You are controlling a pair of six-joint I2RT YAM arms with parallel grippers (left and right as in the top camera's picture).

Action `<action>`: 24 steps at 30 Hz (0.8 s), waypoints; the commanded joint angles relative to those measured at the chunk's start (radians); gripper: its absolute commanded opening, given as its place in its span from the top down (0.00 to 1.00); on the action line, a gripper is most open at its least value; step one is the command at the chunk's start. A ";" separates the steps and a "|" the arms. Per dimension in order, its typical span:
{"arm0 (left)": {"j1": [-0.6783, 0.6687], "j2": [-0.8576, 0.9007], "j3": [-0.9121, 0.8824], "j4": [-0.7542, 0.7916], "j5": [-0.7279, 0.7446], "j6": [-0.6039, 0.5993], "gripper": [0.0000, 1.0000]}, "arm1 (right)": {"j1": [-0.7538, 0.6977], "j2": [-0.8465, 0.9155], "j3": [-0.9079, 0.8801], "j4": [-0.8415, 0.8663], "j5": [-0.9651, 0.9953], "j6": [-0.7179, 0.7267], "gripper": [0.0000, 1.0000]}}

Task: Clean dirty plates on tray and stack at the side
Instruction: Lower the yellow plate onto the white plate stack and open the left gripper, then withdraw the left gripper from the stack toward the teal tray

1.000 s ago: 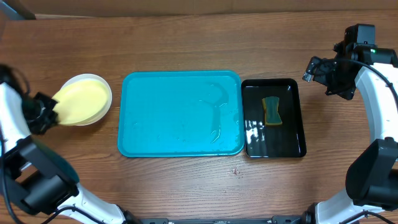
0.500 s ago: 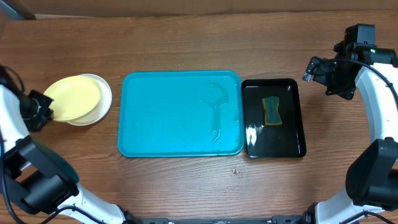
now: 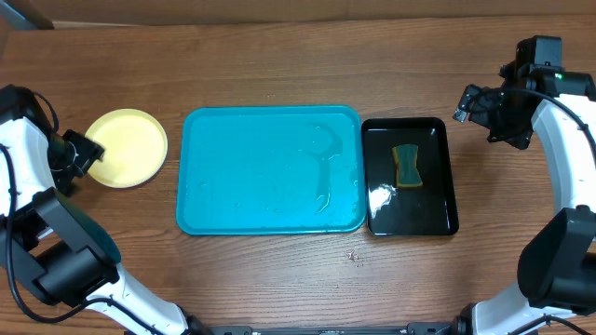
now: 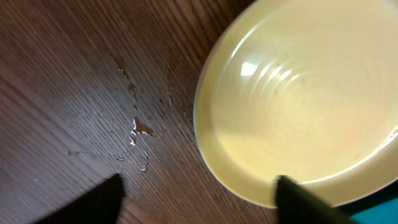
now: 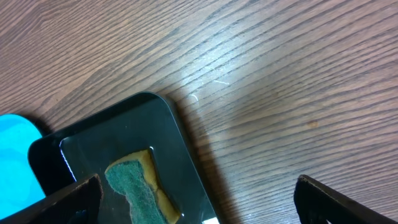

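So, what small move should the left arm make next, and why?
Probably draw the left gripper back from the yellow plate. Its jaws stand open at the plate's edge, not gripping it, the plate lies flat beside the blue tray, and the tray holds no plates.

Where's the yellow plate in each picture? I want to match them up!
Overhead: the yellow plate sits at the far left, just left of the turquoise tray.
Left wrist: it fills the upper right, seen very close.
Right wrist: not in it.
Shared landmark: the turquoise tray, a blue sliver in the left wrist's bottom right corner and at the right wrist's left edge.
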 commanded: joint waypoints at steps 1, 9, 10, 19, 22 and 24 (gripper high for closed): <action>0.003 0.010 -0.005 -0.006 0.135 0.109 0.04 | -0.003 -0.014 0.011 0.002 0.004 0.004 0.00; -0.106 0.010 -0.005 -0.070 0.296 0.213 0.03 | -0.003 -0.014 0.011 0.002 0.004 0.004 0.00; -0.129 0.010 -0.006 -0.076 0.296 0.223 0.03 | -0.003 -0.014 0.011 0.002 0.004 0.004 0.00; -0.400 0.010 -0.006 -0.076 0.258 0.258 0.00 | -0.003 -0.014 0.011 0.002 0.004 0.004 0.00; -0.481 0.010 -0.005 -0.066 0.250 0.258 0.00 | -0.003 -0.014 0.011 0.002 0.004 0.004 0.00; -0.518 0.010 -0.005 -0.066 0.250 0.258 0.00 | -0.003 -0.014 0.011 0.002 0.004 0.004 0.00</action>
